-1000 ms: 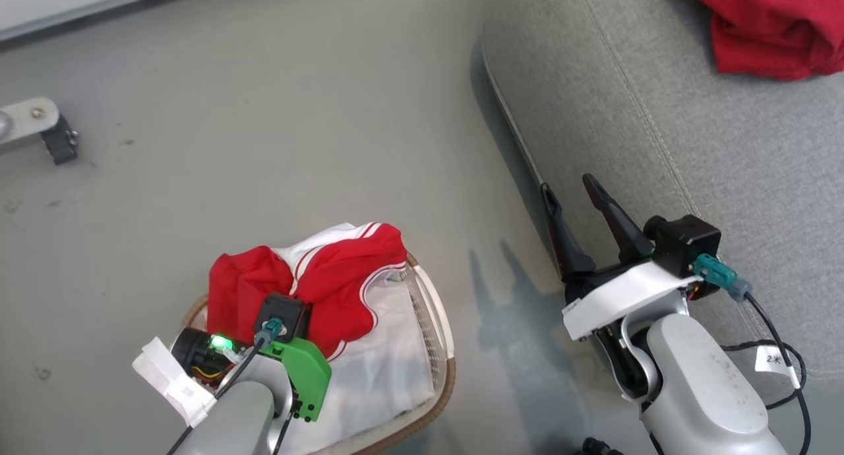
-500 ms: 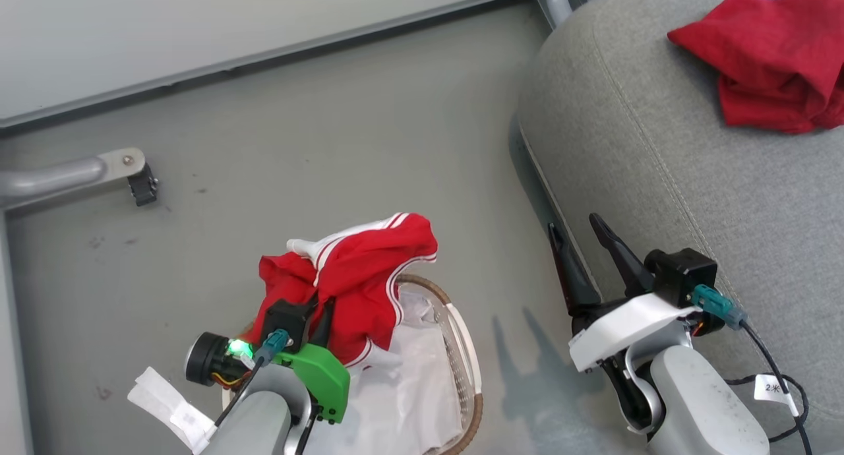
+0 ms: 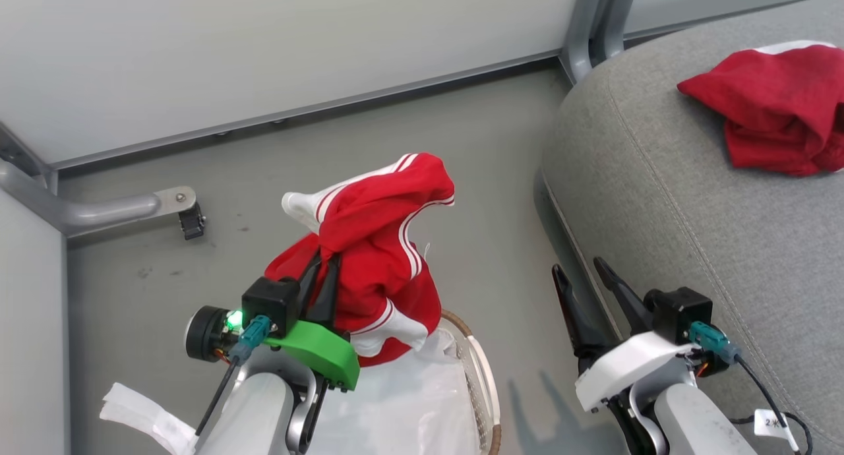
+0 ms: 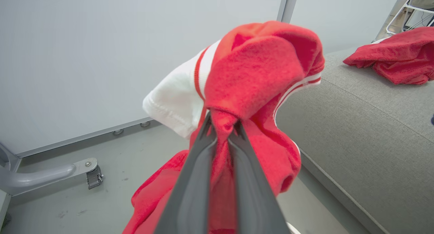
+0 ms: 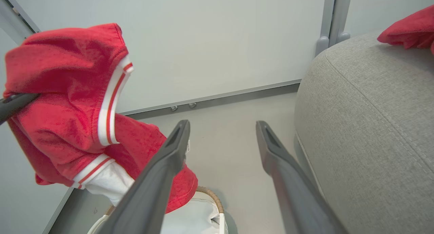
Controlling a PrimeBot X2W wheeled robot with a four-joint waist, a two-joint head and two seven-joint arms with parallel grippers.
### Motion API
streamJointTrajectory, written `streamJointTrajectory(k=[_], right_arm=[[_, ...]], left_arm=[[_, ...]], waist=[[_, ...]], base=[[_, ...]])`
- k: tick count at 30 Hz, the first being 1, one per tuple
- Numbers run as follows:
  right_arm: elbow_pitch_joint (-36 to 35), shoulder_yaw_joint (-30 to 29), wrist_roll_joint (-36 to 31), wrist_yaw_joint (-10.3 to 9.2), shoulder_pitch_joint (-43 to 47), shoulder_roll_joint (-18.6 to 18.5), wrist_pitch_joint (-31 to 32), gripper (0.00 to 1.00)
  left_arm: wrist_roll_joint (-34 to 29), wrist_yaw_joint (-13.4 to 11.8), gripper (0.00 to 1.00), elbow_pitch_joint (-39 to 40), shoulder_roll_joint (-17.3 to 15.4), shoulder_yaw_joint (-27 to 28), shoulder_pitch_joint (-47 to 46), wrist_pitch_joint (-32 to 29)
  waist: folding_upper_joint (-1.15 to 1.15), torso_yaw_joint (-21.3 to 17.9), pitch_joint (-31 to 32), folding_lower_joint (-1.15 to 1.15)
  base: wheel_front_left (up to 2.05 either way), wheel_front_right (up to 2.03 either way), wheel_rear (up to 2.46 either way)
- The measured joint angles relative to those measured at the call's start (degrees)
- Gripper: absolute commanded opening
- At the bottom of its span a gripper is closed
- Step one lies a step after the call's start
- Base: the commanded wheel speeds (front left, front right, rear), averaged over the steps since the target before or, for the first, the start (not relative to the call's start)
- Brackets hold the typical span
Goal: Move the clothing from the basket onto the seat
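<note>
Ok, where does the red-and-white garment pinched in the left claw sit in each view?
Head view: the bright red fabric garment with white striped trim hangs centre-left from the left claw.
Left wrist view: garment in the centre, bunched over the claw tips.
Right wrist view: garment at the left edge.
Shared landmark: the large grey upholstered seat cushion, on the right in all three.

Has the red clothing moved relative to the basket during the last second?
Yes. The clothing rose: it lay in the basket, and now hangs from the left gripper above its rim.
</note>
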State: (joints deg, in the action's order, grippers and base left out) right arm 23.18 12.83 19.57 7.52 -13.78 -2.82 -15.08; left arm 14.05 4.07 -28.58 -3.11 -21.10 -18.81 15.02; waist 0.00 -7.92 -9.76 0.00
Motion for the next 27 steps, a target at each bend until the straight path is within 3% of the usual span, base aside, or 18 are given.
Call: streamJointTrajectory(k=[18, 23, 27], right_arm=[[1.62, 1.88, -0.26, 0.0, 5.77, 0.0, 0.0, 1.0], [0.05, 5.55, 0.82, 0.0, 4.79, -0.03, 0.0, 1.0], [-3.02, 12.3, 4.79, 0.0, 1.61, -0.12, 0.0, 1.0]], left_arm=[[2.91, -0.05, 0.0, 15.1, 0.22, 0.44, 1.45, 0.0], [3.63, -0.08, 0.0, 15.84, 0.22, -1.09, 1.45, 0.0], [4.11, -0.13, 0.0, 16.02, 0.22, -2.53, 1.44, 0.01]], waist=[[0.0, 2.94, 5.5, 0.0], [0.0, 3.58, 5.6, 0.0], [0.0, 4.46, 5.39, 0.0]], base=[[0.0, 0.0, 0.0], [0.0, 0.0, 0.0], [0.0, 0.0, 0.0]])
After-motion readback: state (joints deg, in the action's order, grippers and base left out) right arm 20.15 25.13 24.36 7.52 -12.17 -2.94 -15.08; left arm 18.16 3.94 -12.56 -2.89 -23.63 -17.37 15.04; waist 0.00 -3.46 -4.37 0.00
